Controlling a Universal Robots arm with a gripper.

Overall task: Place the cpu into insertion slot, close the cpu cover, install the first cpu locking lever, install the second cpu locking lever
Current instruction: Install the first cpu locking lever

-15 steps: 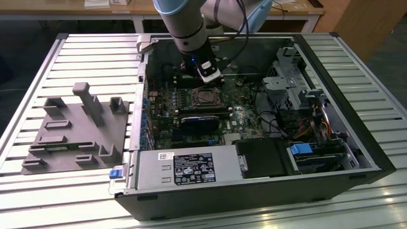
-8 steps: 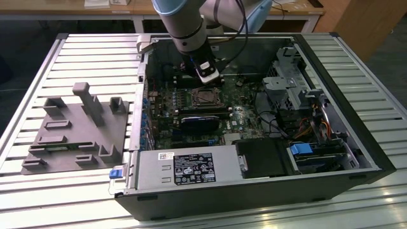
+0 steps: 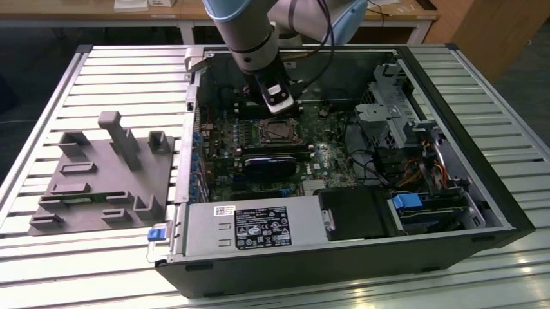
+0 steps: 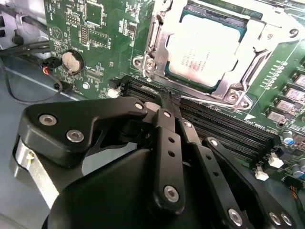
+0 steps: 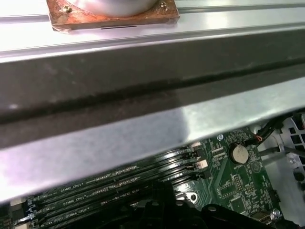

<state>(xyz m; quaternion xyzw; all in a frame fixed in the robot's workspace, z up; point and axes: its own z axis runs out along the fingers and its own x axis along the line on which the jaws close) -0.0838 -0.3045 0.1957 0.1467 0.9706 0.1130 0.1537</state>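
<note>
The cpu is sitting flat in the insertion slot. The cpu cover is lying down around its edges, with the pale metal face showing through the window. The gripper is hanging just beside the socket, over the long black memory slots, with its fingers pressed together and gripping nothing. A coin battery and thin black cables are lying off to one side on the green board. In the first wrist view, the metal edge of the computer case is crossing in front of much of the board. In the exterior view, a grey power-supply box is sitting nearer the camera. A grey fixture is resting on the slatted table at the exterior view's left.
</note>
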